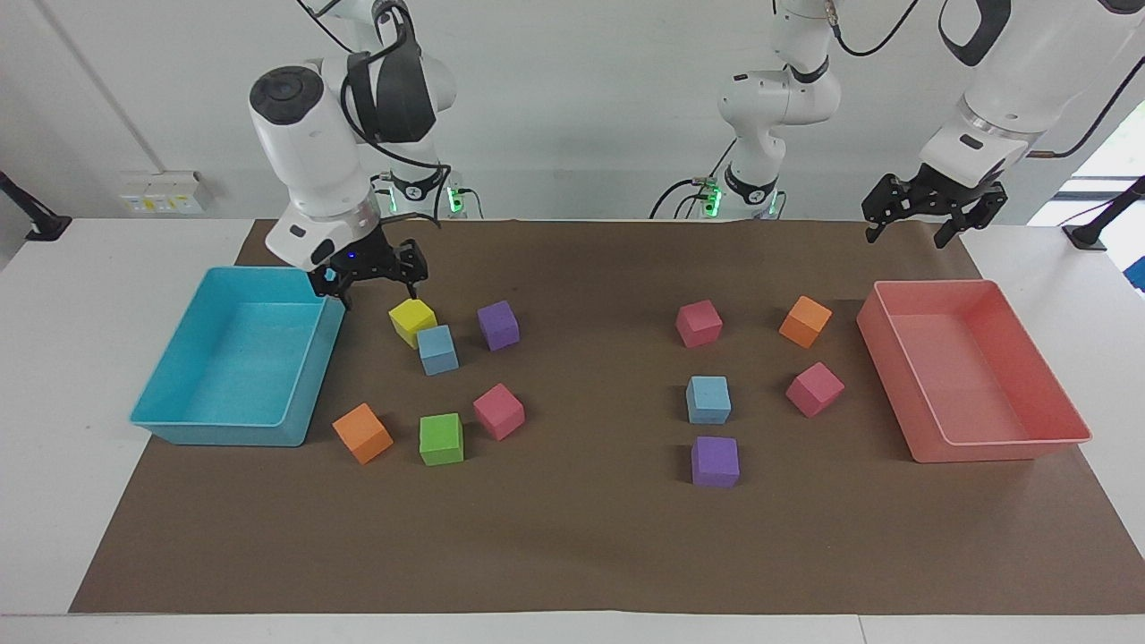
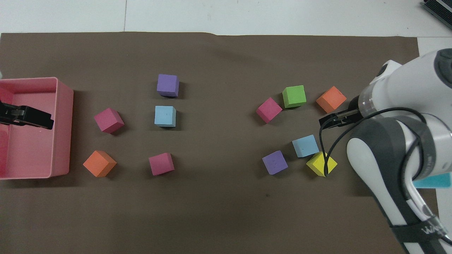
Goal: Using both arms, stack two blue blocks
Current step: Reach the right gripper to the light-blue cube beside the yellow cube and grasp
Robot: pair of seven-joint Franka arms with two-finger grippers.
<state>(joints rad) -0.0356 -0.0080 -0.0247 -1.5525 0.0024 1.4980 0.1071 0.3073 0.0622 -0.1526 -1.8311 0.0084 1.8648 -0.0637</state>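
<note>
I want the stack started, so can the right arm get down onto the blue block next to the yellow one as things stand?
Probably yes. The right pincer is open above the mat beside the cyan tray; the blue block has a bare top, though the yellow block touches one side.
</note>
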